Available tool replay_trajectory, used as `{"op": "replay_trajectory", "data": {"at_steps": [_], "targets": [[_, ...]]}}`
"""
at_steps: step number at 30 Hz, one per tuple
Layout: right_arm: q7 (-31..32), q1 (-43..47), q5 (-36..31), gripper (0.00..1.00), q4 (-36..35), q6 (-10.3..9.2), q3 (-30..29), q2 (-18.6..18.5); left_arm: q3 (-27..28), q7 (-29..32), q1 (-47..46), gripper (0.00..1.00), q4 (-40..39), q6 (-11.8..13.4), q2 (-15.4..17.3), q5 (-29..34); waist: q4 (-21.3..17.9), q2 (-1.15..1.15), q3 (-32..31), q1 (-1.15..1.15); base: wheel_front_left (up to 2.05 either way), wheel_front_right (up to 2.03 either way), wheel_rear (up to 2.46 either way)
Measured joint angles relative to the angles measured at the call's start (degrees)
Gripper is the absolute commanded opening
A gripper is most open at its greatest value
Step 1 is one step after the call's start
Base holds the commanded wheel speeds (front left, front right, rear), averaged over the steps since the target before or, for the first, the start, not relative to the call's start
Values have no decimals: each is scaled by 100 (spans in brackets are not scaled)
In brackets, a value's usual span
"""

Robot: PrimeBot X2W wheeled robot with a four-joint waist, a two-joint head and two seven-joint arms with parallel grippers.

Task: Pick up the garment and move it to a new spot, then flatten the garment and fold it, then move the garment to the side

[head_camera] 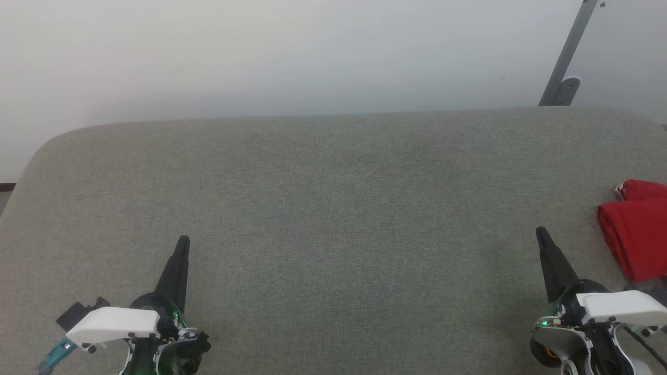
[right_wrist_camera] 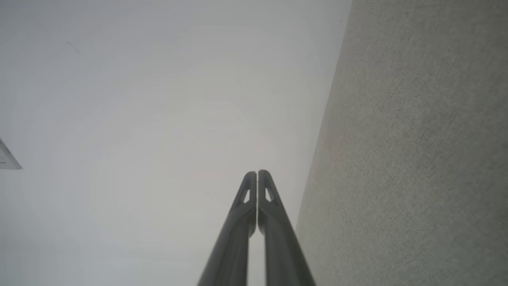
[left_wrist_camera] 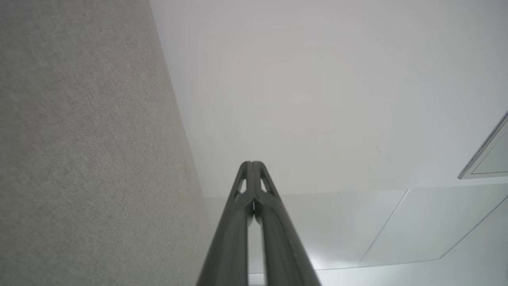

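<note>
Surface: grey woven-fabric desk (head_camera: 333,208) with rounded far corners, reaching across the head view from side to side.
Left pincer: the left pincer (head_camera: 182,244) is over the near left part of the desk. Its two dark fingers are pressed together into a single point aimed at the far edge, with nothing between them.
Left pincer, wrist view: the left pincer (left_wrist_camera: 251,165) has its tips meeting. Grey desk fabric lies along the left of that view, with pale wall beyond.
Right pincer: the right pincer (head_camera: 542,233) is over the near right part of the desk. Its fingers are likewise together and hold nothing.
Right pincer, wrist view: the right pincer (right_wrist_camera: 257,174) shows only a hairline seam between the fingers. Desk fabric runs down the right of that view.
Garment: the garment (head_camera: 638,237) is a red folded bundle lying on the desk at its right edge, cut off by the picture's border. A small bit of white trim shows at its far end. No lettering can be made out.
Garment and pincers: the garment is near the right pincer, just to its right, and not touching it. It is well apart from the left pincer.
Background: a plain pale wall (head_camera: 260,52) rises behind the far edge.
Far right corner: a grey metal bar (head_camera: 568,57) slants up the wall beyond that corner.
</note>
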Motion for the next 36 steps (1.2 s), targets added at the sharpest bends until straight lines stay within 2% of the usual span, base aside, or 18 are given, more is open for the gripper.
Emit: {"op": "replay_trajectory", "data": {"at_steps": [36], "targets": [[0,0,0,0,-1,0,1,0,12,2,0,0,0,0,-5,9,0,0,0,0,0,0,0]]}}
